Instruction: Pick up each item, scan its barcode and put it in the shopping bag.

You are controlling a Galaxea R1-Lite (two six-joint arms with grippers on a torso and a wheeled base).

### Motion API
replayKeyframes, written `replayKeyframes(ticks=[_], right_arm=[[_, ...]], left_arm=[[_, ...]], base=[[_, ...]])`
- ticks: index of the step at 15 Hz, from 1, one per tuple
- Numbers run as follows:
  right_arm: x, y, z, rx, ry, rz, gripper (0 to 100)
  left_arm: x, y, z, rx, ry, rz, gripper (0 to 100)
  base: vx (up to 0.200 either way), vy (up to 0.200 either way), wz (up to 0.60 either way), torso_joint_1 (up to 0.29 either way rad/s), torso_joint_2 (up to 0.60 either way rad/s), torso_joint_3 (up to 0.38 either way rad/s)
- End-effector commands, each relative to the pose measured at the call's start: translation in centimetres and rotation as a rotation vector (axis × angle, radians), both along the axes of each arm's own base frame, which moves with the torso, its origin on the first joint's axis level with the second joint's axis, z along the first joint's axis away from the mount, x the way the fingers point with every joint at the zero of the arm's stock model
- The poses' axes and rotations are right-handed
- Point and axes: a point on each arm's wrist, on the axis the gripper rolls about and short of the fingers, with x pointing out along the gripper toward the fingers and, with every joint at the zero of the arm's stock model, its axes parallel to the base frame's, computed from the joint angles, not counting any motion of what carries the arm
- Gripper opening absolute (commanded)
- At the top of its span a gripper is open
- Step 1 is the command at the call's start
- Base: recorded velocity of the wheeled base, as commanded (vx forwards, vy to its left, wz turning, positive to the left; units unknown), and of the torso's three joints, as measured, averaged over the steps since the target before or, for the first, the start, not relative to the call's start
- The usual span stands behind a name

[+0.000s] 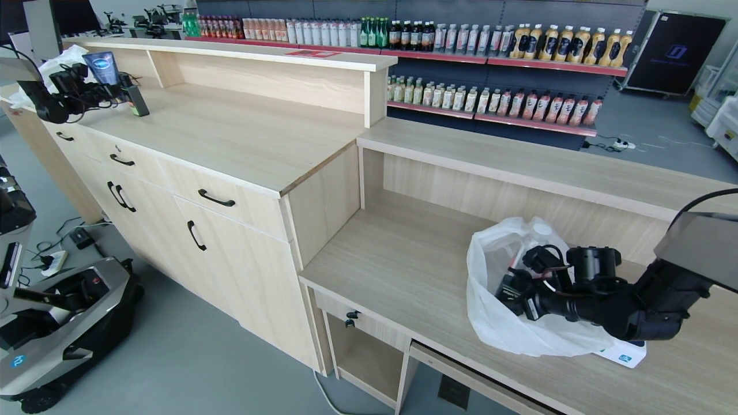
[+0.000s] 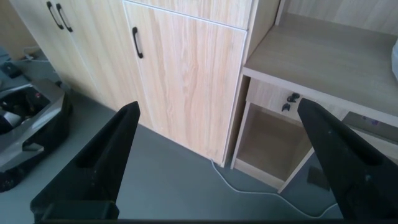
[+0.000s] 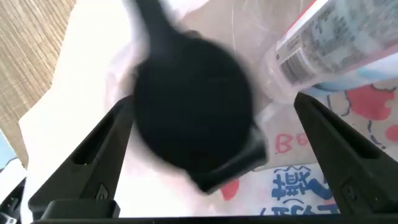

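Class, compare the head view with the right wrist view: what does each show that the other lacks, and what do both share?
Head view, not wrist: the shelves of bottles and the wooden counter's drawers. Wrist view, not head: a blurred black round thing between the open fingers, beside a bottle's label. Both: the white bag with the right gripper inside it.

I count one white shopping bag (image 1: 490, 314) on the lower counter, and through my right wrist camera two items in it: one black round thing (image 3: 193, 106) and one labelled bottle (image 3: 329, 43). Elsewhere I count six black handles (image 1: 216, 199) on the cabinet fronts, two shelf rows of bottles (image 1: 490, 40), one blue tube (image 1: 106, 68) at the upper counter's far end, and one white box (image 1: 625, 353) beside the bag.
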Motion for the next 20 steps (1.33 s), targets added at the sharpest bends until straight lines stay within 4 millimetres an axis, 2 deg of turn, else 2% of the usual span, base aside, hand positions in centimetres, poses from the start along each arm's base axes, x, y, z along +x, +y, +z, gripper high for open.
replayKeyframes(ticks=[1, 5, 8, 9, 10, 13, 16, 19, 20], right_arm=[[-0.6, -0.2, 4.1, 0.003, -0.103, -0.005, 100], [-2.1, -1.8, 8.3, -0.010, -0.181, -0.050, 100], [-5.8, -2.1, 13.2, -0.018, -0.229, -0.072, 100], [-8.0, -2.5, 15.4, -0.031, -0.270, -0.089, 100], [-9.7, -3.0, 16.7, -0.055, -0.308, -0.105, 100], [-13.8, -5.8, 19.2, -0.284, -0.399, -0.219, 100], [-16.0, -6.7, 22.1, -0.265, -0.491, -0.350, 100], [-18.0, -6.4, 25.1, -0.233, -0.560, -0.531, 100], [-18.8, -6.3, 25.6, -0.234, -0.540, -0.544, 100]], left_arm=[[0.0, 0.0, 0.0, 0.000, 0.000, 0.001, 100], [0.0, 0.0, 0.0, 0.000, -0.002, 0.001, 100], [0.0, 0.0, 0.0, 0.000, -0.002, 0.001, 100], [0.0, 0.0, 0.0, 0.000, -0.002, 0.001, 100], [0.0, 0.0, 0.0, -0.001, 0.000, 0.001, 100], [0.0, 0.0, 0.0, 0.000, 0.000, 0.001, 100], [0.0, 0.0, 0.0, 0.000, 0.000, 0.001, 100], [0.0, 0.0, 0.0, 0.000, 0.000, 0.001, 100], [0.0, 0.0, 0.0, 0.000, 0.000, 0.001, 100]], base=[[0.000, 0.000, 0.00, 0.000, 0.00, 0.000], [0.000, 0.000, 0.00, 0.000, 0.00, 0.000], [0.000, 0.000, 0.00, 0.000, 0.00, 0.000], [0.000, 0.000, 0.00, 0.000, 0.00, 0.000], [0.000, 0.000, 0.00, 0.000, 0.00, 0.000], [0.000, 0.000, -0.20, 0.001, 0.00, 0.001], [0.000, 0.000, -0.60, 0.001, 0.00, 0.002], [0.000, 0.000, -0.60, -0.006, 0.00, 0.006], [0.000, 0.000, -0.60, 0.017, 0.01, -0.007]])
